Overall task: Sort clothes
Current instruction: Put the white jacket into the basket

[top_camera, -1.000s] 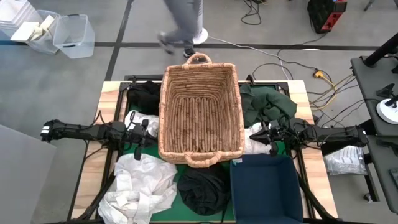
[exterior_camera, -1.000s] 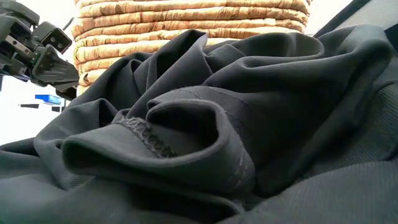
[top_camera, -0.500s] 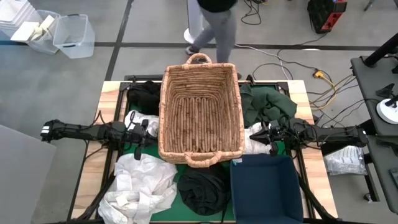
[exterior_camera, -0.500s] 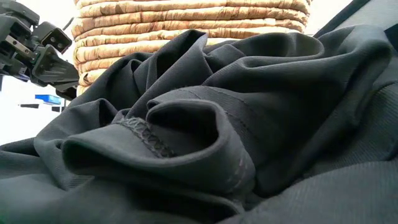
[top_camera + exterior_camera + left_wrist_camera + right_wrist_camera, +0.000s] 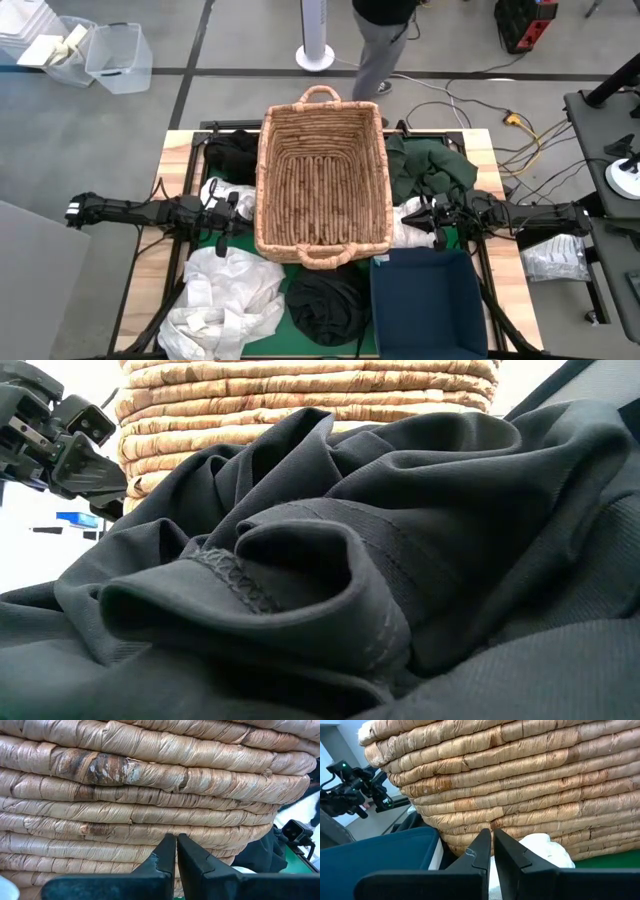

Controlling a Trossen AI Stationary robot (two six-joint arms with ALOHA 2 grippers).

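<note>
two grippers are parked on opposite sides of the wicker basket point(image 5: 322, 180), and nothing is held by either. the left gripper point(image 5: 238, 209) is set just beside the basket's left wall, its fingers pressed together and empty, as is shown plainly in the left wrist view, where the woven wall fills the frame behind the closed tips. the right gripper point(image 5: 424, 217) is placed against the right wall in the same way, fingers point(image 5: 482, 851) shut with nothing between them. the clothes are spread around the basket rather than in it, so sorting appears not yet begun: a white heap point(image 5: 225, 298) lies at the near left, a black garment point(image 5: 325, 305) at the near middle, a dark green garment point(image 5: 432, 170) at the far right, another black piece point(image 5: 230, 152) at the far left, and a white piece point(image 5: 410, 228) is seen under the right gripper. the basket and the dark blue bin point(image 5: 428, 300), both empty, are probably meant as the two destinations. the low view is almost filled by folds of the dark fabric point(image 5: 380, 560). a person point(image 5: 382, 35) is seen beyond the table's far end, well apart from it.
</note>
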